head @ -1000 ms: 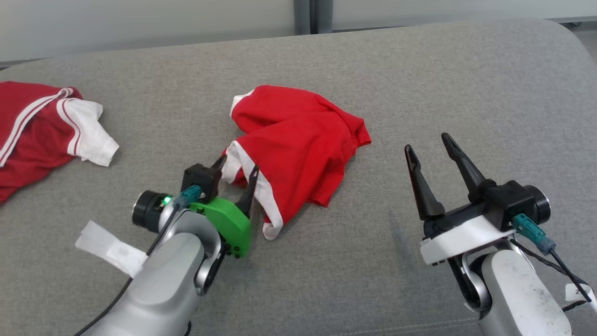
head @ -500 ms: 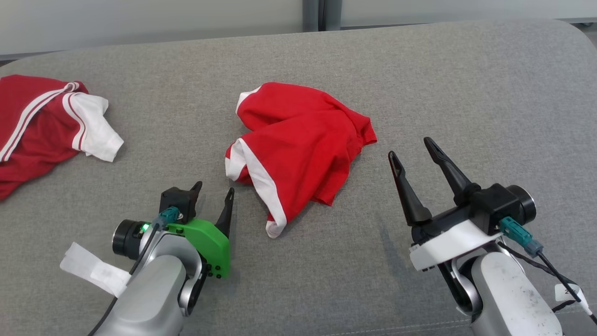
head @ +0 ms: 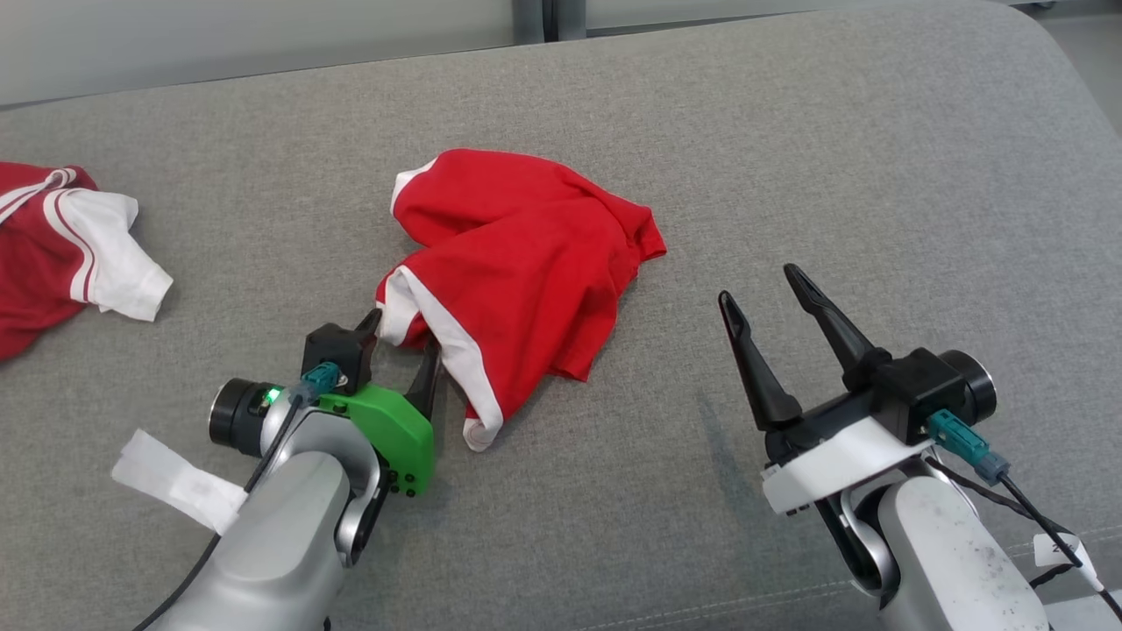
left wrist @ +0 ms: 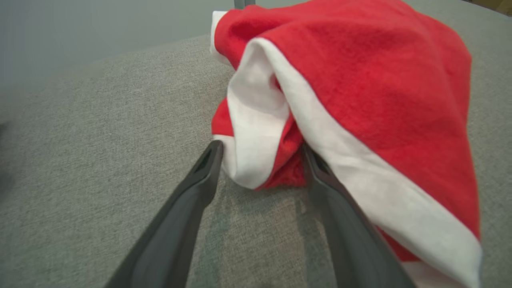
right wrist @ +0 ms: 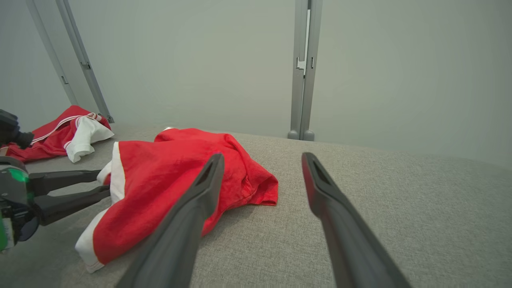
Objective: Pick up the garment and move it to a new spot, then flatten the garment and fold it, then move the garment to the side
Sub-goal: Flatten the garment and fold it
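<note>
Left tool (head: 403,333) wide, nothing gripped. Its fingertips (left wrist: 206,168) straddle the white-trimmed fold of the red garment (head: 517,263): one tip touches the white band, the other is tucked under the hem. Right tool (head: 758,285) also wide and empty, over the grey cushion (head: 877,158), with the garment to its left and apart from it. Garment lies crumpled on the cushion, stretching ahead of the left tool. Farther off, well to that tool's left, a second red-and-white garment (head: 96,254). Pale wall (right wrist: 200,60) behind.

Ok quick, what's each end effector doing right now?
Left end effector: open, straddling an edge of the garment.
Right end effector: open, empty.
</note>
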You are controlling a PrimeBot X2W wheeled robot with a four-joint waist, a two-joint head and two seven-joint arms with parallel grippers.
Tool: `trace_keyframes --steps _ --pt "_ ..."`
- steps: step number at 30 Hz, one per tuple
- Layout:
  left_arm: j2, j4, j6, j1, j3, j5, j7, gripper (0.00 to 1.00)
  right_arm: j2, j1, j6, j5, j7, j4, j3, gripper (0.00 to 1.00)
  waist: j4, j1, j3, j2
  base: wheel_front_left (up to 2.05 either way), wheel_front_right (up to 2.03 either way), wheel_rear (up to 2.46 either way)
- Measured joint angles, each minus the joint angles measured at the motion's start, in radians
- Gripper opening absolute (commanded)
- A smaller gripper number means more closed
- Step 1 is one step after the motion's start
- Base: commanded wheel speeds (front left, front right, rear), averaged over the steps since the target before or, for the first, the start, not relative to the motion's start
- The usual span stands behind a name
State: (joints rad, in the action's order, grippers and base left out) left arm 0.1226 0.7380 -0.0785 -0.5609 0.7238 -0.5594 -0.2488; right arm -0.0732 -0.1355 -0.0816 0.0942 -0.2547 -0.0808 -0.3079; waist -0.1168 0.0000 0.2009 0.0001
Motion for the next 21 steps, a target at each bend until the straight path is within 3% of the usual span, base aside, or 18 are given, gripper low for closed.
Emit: trace_keyframes --steps 2,9,21 --pt "-0.003 0.003 0.009 -0.004 0.010 0.011 0.000 0.00 0.002 0.000 -0.001 0.000 0.000 -0.007 -0.002 1.00 -0.005 0.0000 0.004 0.0000 0.00 0.00 0.00" --pt "-0.017 -0.013 0.025 -0.030 0.017 0.033 0.000 0.00 0.008 0.001 -0.015 0.027 0.000 -0.057 -0.053 1.00 0.005 0.0000 0.009 0.0000 0.00 0.00 0.00" --pt "-0.041 -0.042 0.021 -0.055 -0.005 0.072 0.000 0.00 0.012 0.000 -0.042 0.083 0.000 -0.218 -0.227 1.00 0.086 -0.0001 0.009 0.0000 0.00 0.00 0.00"
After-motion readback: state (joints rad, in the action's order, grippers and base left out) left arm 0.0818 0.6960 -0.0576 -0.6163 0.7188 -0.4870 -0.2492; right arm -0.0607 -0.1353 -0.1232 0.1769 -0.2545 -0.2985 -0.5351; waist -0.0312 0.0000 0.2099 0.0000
